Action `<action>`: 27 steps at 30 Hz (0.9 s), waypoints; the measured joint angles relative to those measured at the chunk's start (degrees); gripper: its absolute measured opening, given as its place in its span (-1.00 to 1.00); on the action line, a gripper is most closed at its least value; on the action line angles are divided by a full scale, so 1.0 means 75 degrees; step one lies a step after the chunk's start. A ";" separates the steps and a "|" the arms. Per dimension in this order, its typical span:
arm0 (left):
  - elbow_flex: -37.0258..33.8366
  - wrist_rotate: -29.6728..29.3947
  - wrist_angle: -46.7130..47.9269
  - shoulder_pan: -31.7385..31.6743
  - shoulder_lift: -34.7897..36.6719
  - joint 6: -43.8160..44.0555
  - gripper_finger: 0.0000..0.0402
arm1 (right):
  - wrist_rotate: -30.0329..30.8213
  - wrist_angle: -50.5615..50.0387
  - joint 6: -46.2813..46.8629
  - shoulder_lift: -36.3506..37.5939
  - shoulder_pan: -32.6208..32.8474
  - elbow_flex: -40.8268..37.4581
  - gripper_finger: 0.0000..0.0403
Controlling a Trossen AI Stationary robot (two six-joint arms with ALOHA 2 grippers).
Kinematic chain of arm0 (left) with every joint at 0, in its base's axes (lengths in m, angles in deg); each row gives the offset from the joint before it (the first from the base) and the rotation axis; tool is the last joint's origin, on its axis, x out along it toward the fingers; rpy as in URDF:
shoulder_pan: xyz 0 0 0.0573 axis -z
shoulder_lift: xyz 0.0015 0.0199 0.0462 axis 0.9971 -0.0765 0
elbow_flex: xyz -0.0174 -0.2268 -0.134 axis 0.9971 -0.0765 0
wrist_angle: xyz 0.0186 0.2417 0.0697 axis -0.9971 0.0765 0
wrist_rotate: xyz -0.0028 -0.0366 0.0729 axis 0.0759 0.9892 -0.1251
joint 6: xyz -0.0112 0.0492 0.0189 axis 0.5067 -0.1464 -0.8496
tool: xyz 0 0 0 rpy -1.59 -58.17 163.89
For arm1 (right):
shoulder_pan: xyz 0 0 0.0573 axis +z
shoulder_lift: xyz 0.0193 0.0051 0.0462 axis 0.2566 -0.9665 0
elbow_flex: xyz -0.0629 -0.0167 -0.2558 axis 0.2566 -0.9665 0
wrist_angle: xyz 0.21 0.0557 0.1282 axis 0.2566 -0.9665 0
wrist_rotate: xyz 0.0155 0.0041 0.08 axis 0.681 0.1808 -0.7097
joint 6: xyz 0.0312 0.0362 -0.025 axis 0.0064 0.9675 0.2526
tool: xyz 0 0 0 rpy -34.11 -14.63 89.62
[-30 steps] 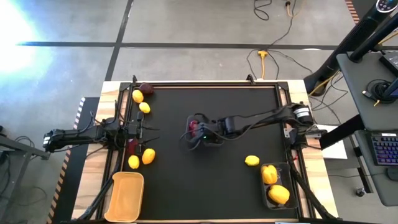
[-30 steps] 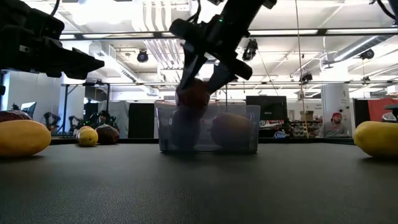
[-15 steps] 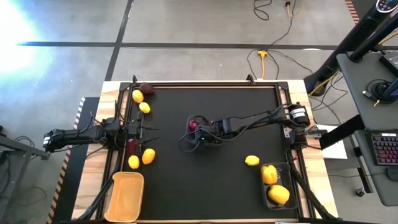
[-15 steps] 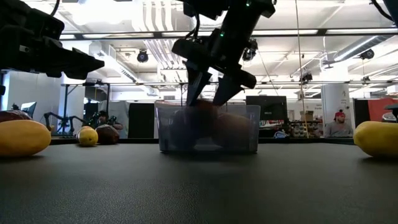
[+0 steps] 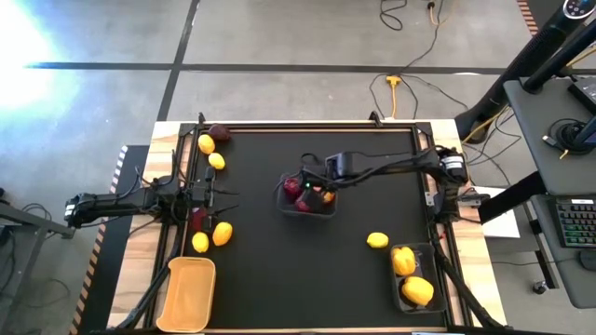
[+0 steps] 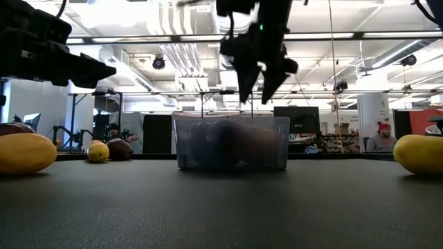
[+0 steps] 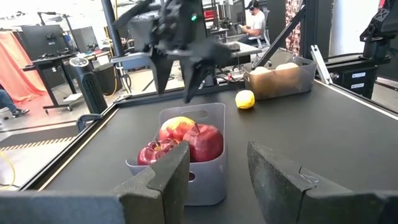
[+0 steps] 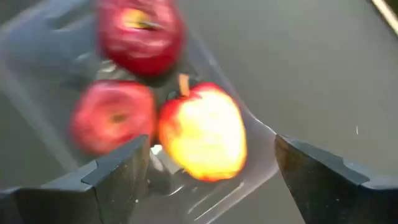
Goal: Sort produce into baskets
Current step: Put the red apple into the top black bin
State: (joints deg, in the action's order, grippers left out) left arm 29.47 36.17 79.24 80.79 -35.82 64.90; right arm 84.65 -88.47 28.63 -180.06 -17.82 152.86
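The clear bin (image 5: 281, 203) stands mid-table and holds three apples: two red (image 8: 112, 115) and one red-yellow (image 8: 202, 134); they also show in the left wrist view (image 7: 186, 140). My right gripper (image 5: 313, 182) hangs open and empty just above the bin (image 6: 232, 145), fingers pointing down (image 6: 255, 93). My left gripper (image 5: 223, 194) is open and empty at the table's left, pointing toward the bin (image 7: 217, 149). Lemons (image 5: 206, 143) and dark-red fruits (image 5: 219, 132) lie on the mat at the left.
A yellow-orange bin (image 5: 189, 293) stands at the near left. A dark bin (image 5: 431, 274) at the near right holds yellow peppers (image 5: 416, 290). A lemon (image 5: 376, 240) lies beside it. More yellow produce (image 5: 212, 237) and a dark-red fruit (image 5: 197, 216) lie near my left gripper.
My right gripper has gone down into the clear bin with a red apple, let go of it, then risen clear and drawn back a little toward the far right. The apple now rests in the bin with the other two.
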 joint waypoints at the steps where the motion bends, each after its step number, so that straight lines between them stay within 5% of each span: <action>1: 0.0001 0.0003 0.0000 0.0000 0.0000 0.0000 -0.27 | -0.0055 0.0026 0.0289 -0.0034 -0.0081 -0.0069 0.61; 12: -0.0001 0.0003 -0.0003 0.0000 -0.0008 0.0000 -0.27 | -0.0574 0.0586 0.2434 -0.0382 -0.0239 0.0056 0.51; 21: -0.0002 0.0002 -0.0003 0.0000 -0.0029 0.0000 -0.27 | -0.0531 0.2998 -0.0668 -0.0332 0.0462 0.0648 0.64; 27: -0.0002 0.0002 -0.0007 0.0000 -0.0029 0.0000 -0.27 | -0.0064 0.3386 -0.0914 -0.0332 0.0649 0.0718 0.63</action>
State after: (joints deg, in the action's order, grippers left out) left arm 29.46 36.18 79.18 80.79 -36.04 64.90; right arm 84.17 -63.07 21.77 -182.55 -12.95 158.25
